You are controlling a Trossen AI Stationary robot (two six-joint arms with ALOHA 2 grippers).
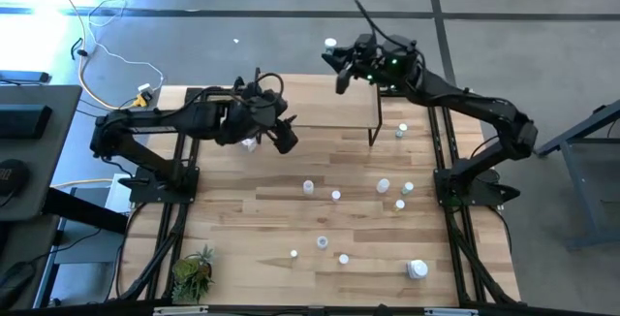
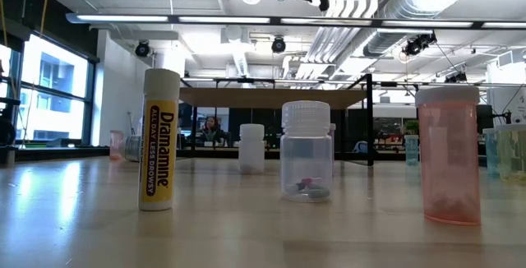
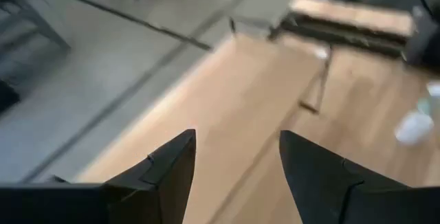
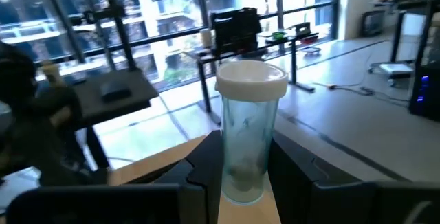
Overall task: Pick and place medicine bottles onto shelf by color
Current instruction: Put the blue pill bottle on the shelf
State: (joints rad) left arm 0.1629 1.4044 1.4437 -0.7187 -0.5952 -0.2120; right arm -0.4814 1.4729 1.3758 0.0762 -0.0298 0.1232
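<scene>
1. Near edge of the desk: a small potted plant sits at the near left corner. A larger white bottle stands at the near right, unsorted.
2. Mid desk: roughly ten small medicine bottles remain scattered from the centre to the right side, well apart from one another. In the low view a yellow-labelled tube, a clear white-capped bottle and a pink-tinted bottle stand upright on the desk.
3. Left claw: raised over the left-centre of the desk, fingers spread, with nothing between them in its wrist view.
4. Far side: the shelf stands at the far centre. No bottle rests on its top board yet.
5. Right claw: above the far edge of the shelf, pinching a clear bottle with a white cap, upright between its fingers.
6. Judgement: the task is at an early stage. One bottle is in transit to the shelf; most are still to be picked and grouped by colour.
</scene>
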